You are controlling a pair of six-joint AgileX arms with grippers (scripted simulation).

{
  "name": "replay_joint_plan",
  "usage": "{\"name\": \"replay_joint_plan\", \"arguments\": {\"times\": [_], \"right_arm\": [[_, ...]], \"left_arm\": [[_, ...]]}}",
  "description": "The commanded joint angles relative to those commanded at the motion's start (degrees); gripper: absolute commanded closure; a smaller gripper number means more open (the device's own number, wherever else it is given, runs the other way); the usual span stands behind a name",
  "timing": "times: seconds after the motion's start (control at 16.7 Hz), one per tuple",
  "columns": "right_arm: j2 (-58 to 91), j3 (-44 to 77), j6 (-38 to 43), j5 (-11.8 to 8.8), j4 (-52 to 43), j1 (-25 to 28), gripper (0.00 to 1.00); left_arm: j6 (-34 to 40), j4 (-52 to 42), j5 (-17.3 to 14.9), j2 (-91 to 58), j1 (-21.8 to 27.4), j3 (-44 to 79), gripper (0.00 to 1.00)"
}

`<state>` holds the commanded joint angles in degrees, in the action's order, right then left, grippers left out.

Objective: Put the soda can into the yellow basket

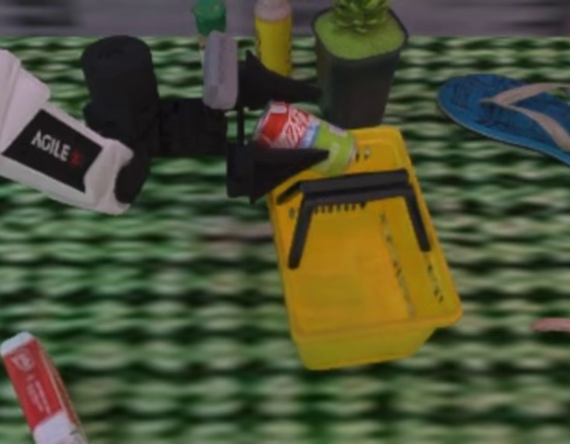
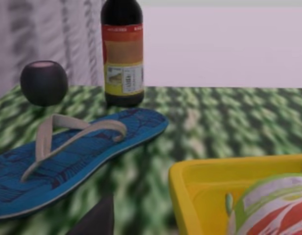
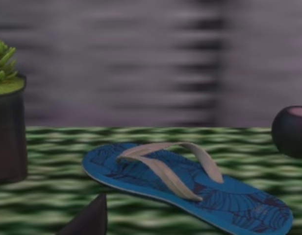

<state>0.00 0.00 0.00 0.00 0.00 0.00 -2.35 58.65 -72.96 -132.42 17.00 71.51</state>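
- Far left on the surface (image 1: 174, 305), the red-and-white carton (image 1: 40, 388) lies near the front corner, well apart from my work. It is no hazard unless I mistake it for the can.
- My left hand (image 1: 290, 125) is clenched on the soda can (image 1: 303, 134), one dark finger behind it and one in front. The can lies tilted, red-and-white half toward my wrist, lime-green half poking over the far left corner of the yellow basket (image 1: 359, 324).
- I judge the can is only partly over the opening. If I let go now it could strike the rim and tip out onto the surface, or roll toward the bottles behind.
- The basket's dark grey handles (image 1: 354, 199) are folded across the opening, just beside the can. A drop there could land on a handle and bounce out, so I should move further over the open part first.
- Just behind the basket stand a yellow bottle (image 1: 273, 32) and a potted succulent (image 1: 359, 55). Swinging my far finger back could knock them.
- To the right, the blue flip-flop (image 1: 516, 116) lies well apart and poses no risk.
- My right hand is not seen from above. Its wrist camera faces the flip-flop, and I cannot tell whether its fingers are apart or closed.
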Motion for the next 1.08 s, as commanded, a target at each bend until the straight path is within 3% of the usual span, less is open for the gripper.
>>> {"name": "replay_joint_plan", "arguments": {"times": [0.24, 0.48, 0.72, 1.08], "right_arm": [[0.57, 0.55, -0.35, -0.05, -0.55, 0.28, 0.0], [8.92, 8.7, -5.2, -0.28, -8.19, 3.65, 0.0], [26.46, 25.81, -13.91, -0.13, -21.45, 9.17, 0.0], [63.89, 63.42, -30.43, 0.37, -44.87, 19.5, 0.0]], "left_arm": [[0.15, -0.52, 0.52, 0.75, 0.09, -0.32, 0.0], [2.59, -5.76, 5.98, 8.96, -1.52, -5.49, 0.0], [5.7, -14.26, 16.09, 26.15, -4.69, -14.27, 0.0], [7.45, -28.53, 35.87, 63.35, -10.26, -30.78, 0.0]]}}
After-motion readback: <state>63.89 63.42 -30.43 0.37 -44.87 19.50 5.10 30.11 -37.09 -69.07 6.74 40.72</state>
